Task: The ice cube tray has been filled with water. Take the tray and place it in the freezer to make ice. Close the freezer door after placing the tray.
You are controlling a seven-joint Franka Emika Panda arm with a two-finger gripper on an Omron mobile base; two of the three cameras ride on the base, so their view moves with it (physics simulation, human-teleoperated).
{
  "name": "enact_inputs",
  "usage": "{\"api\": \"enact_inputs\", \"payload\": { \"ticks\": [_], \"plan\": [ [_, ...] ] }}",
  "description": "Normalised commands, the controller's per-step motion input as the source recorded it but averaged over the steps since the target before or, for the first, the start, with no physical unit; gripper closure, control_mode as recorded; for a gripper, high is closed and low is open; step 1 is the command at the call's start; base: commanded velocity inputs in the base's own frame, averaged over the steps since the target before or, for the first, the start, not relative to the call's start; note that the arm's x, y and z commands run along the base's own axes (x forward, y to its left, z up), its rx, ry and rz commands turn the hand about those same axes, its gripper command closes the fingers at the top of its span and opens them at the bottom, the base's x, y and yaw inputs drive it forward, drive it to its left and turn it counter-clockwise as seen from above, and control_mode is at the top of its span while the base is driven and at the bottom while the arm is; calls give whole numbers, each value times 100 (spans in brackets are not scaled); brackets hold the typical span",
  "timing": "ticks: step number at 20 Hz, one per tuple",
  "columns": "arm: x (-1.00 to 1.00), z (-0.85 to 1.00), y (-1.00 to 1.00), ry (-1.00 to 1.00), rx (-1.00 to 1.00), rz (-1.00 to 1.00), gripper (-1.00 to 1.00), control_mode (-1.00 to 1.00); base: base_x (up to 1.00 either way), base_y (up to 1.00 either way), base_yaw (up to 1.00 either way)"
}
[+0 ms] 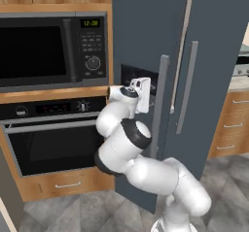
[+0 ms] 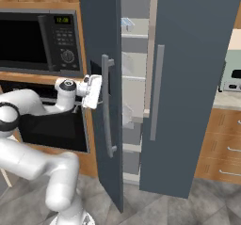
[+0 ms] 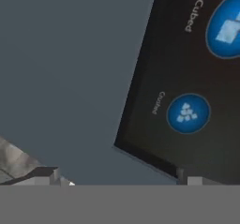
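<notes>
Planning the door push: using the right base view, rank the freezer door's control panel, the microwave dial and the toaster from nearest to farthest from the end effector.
1. Control panel, just beside the end effector.
2. Microwave dial, up to its left.
3. Toaster, far right on the counter.

In the left base view the pincer (image 1: 148, 94) is mostly hidden behind the white hand, so its fingers cannot be made out there. In the right base view the white hand covers the black control panel (image 2: 95, 68) almost wholly, and the freezer (image 2: 197, 78) runs off the top edge. Inside, a small pale object (image 2: 126, 24) on the top shelf is too small to identify. In the hand view the panel's upper blue button (image 3: 226, 27) is cut by the right edge, and the lettering is blurred.
</notes>
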Motion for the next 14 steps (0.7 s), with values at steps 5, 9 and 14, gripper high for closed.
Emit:
{"api": "enact_inputs", "payload": {
  "ticks": [5, 9, 14],
  "plan": [
    [4, 0, -82, -1, 16, 47, -100, -100, 0, 0, 0],
    [30, -1, -91, -1, 16, 61, -100, -100, 0, 0, 0],
    [41, -1, -76, 0, 15, 66, -100, -100, 0, 0, 0]
  ]
}}
